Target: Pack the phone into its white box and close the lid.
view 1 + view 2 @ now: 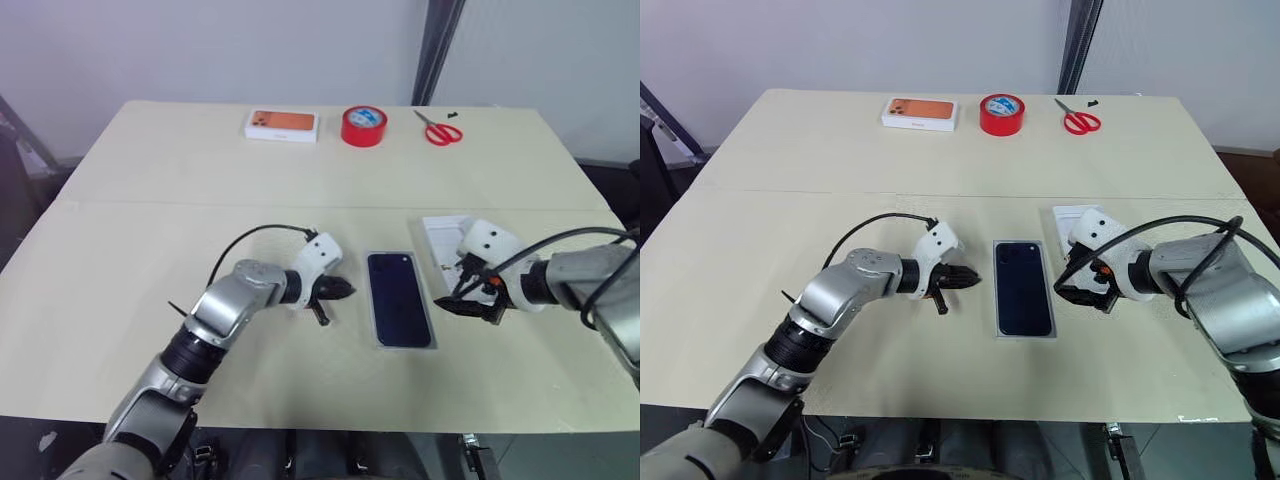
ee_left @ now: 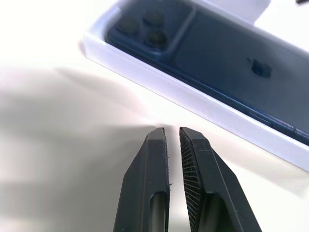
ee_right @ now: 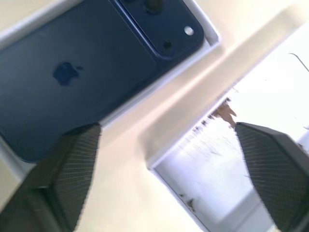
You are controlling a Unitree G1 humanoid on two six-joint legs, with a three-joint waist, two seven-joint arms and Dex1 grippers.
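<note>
Left eye view, contents from left to right on the tabletop (image 1: 150,240):

- Left tool (image 1: 338,291): black fingers nearly pressed together, holding nothing, pointing toward the phone from just beside the tray's left edge.
- The phone (image 1: 398,297): dark navy slab lying back-up inside the white box (image 1: 377,335), whose thin rim frames it on all sides.
- Right tool (image 1: 468,300): fingers spread wide, gripping nothing, hanging just right of the tray and over the near end of the lid (image 1: 440,238).
- The lid: lies open side up on the tabletop, right of the tray and apart from it, partly hidden behind the right tool.
- Far edge of the tabletop: closed white box with orange top (image 1: 282,125), red tape roll (image 1: 363,126), red-handled scissors (image 1: 437,129). Writing on the tape roll and on the orange box is too small to read.

Left wrist view adds: the phone's camera block with three round lenses at one corner, a small logo mark on the back, and the tray's white wall close ahead of the near-closed fingers (image 2: 149,179).

Right wrist view adds: the same logo and camera corner with a bright flash dot, and the lid's brown-marked white inside between the two textured pads (image 3: 72,164), which stand far apart.
</note>
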